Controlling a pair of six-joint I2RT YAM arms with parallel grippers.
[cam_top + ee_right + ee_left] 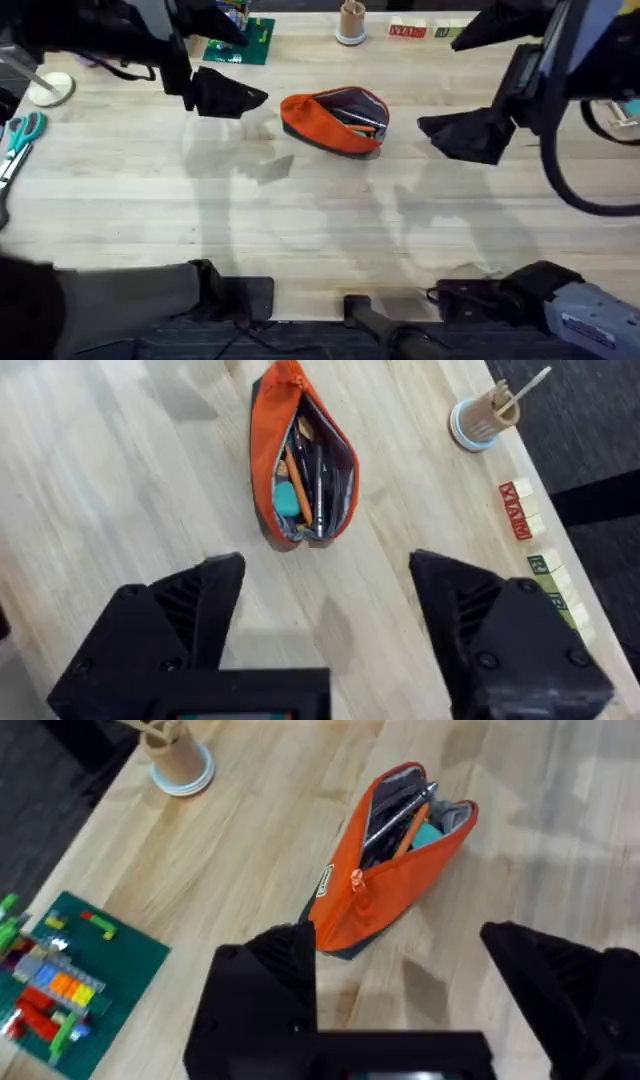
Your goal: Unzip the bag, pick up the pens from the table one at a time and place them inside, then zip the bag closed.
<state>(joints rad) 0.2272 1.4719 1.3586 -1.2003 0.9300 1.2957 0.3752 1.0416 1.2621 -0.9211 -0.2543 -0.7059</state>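
Both claws hang wide open and empty over the desk, the left claw and the right claw, with the bag lying unzipped between them, near but touching neither. The pens already sit inside. It's soft floppy fabric, so I'd pin one end and pinch the zipper pull.

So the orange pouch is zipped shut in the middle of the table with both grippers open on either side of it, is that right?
Not quite: the orange pouch is unzipped and gaping, with pens visible inside, as the right wrist view shows. The rest holds: it lies mid-table, with the left gripper and right gripper open on either side.
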